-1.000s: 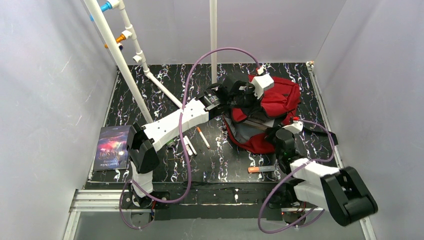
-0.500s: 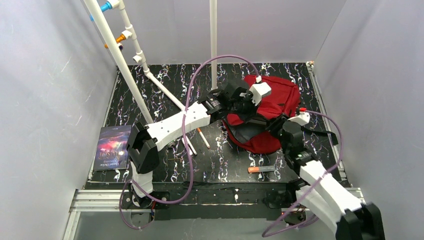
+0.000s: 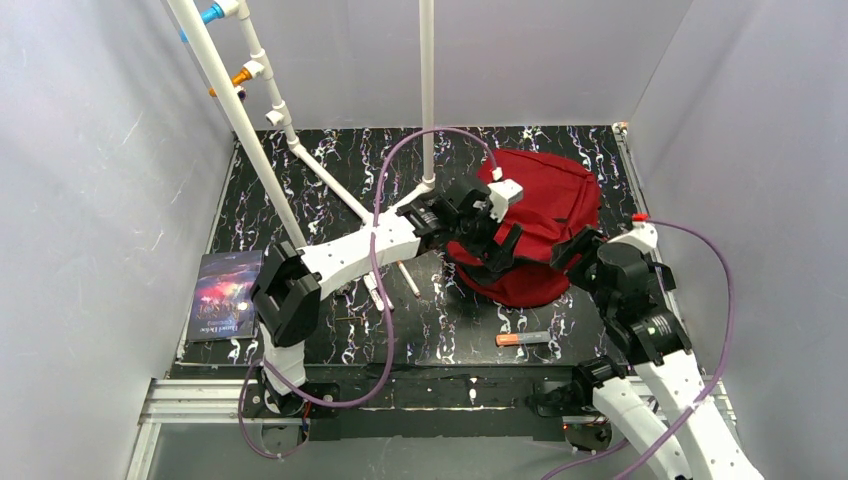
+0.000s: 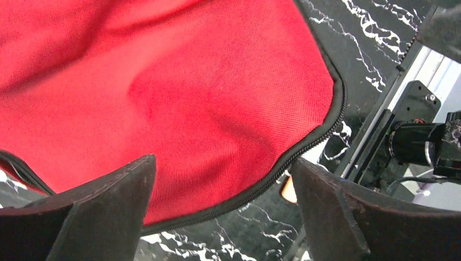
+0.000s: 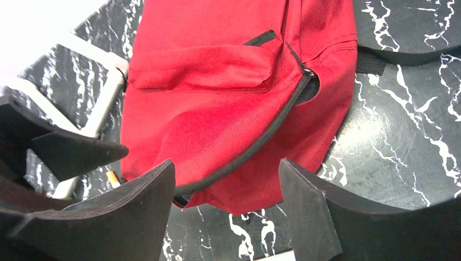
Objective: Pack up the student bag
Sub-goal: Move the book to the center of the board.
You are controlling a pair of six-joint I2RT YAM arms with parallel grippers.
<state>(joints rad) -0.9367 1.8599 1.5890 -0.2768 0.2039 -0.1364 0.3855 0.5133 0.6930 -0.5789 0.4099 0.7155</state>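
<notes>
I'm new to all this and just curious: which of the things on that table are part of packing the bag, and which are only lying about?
Part of the job: student bag; probably to go in it: white pens, orange-capped pen, book.
Just there: white pipe frame, purple cables.

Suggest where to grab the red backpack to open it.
Pinch the zip seam at the rounded near end of the student bag, coming from the near-right side. The fabric lies mostly flat elsewhere, while that edge offers a pinchable ridge, and the open right end effector hovers in line with it.
</notes>
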